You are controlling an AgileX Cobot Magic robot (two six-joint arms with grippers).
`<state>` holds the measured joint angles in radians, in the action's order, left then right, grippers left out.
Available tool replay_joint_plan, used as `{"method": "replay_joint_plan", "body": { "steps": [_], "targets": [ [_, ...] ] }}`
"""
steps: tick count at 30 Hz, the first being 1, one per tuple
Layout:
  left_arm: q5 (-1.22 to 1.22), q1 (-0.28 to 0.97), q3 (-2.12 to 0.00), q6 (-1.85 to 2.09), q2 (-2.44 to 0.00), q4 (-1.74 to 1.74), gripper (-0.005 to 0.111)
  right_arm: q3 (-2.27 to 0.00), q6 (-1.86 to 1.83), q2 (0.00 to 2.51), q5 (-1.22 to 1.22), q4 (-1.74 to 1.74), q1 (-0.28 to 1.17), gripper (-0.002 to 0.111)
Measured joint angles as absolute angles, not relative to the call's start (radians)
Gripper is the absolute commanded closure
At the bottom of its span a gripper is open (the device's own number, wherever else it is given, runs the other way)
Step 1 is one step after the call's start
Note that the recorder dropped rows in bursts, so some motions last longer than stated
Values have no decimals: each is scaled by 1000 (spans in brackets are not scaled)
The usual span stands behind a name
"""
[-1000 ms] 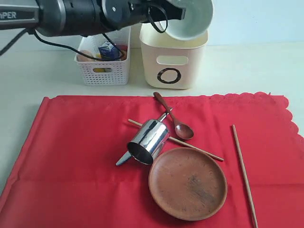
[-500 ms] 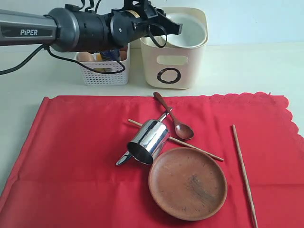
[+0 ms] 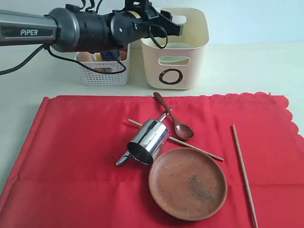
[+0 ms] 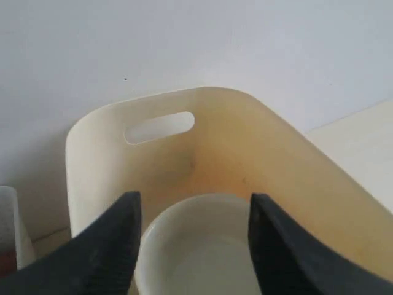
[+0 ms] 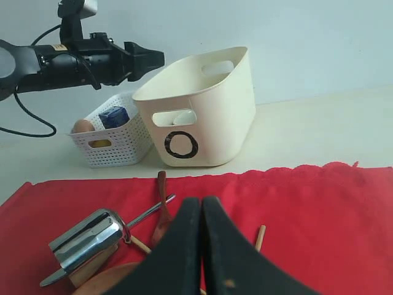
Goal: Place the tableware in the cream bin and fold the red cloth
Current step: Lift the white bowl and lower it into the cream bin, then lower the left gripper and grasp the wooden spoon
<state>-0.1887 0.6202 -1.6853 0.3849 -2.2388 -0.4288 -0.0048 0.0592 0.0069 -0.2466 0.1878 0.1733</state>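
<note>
The pale bowl (image 4: 202,252) lies inside the cream bin (image 3: 175,57), low between the spread fingers of my left gripper (image 4: 194,200), which is open and hovers over the bin's near-left rim (image 3: 175,27). On the red cloth (image 3: 71,142) lie the brown plate (image 3: 187,183), the steel cup (image 3: 148,141) on its side, the wooden spoon (image 3: 176,121), the knife (image 3: 123,159) under the cup, and two chopsticks (image 3: 199,148) (image 3: 244,173). My right gripper (image 5: 201,203) is shut and empty above the cloth; the exterior view does not show it.
A white perforated basket (image 3: 103,72) with food items stands left of the cream bin, partly behind the left arm (image 3: 71,31). The cloth's scalloped edge (image 3: 247,95) runs along its far side. Bare pale table lies behind and right of the bin.
The left gripper came down over the bin with the bowl tilted in it, then let go; the bowl has dropped from the rim to the bin's inside.
</note>
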Motion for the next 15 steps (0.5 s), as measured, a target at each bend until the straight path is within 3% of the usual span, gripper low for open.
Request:
{"method": "replay_joint_plan", "body": {
  "steps": [9, 12, 15],
  "targets": [
    [-45, 620, -1685, 385, -2179, -429, 55, -5, 59, 7, -247, 188, 173, 108],
    [6, 620, -1685, 385, -2151, -429, 66, -5, 59, 7, -247, 188, 173, 108],
    [63, 620, -1685, 385, -2118, -429, 86, -5, 59, 7, -247, 188, 173, 108]
  ]
}}
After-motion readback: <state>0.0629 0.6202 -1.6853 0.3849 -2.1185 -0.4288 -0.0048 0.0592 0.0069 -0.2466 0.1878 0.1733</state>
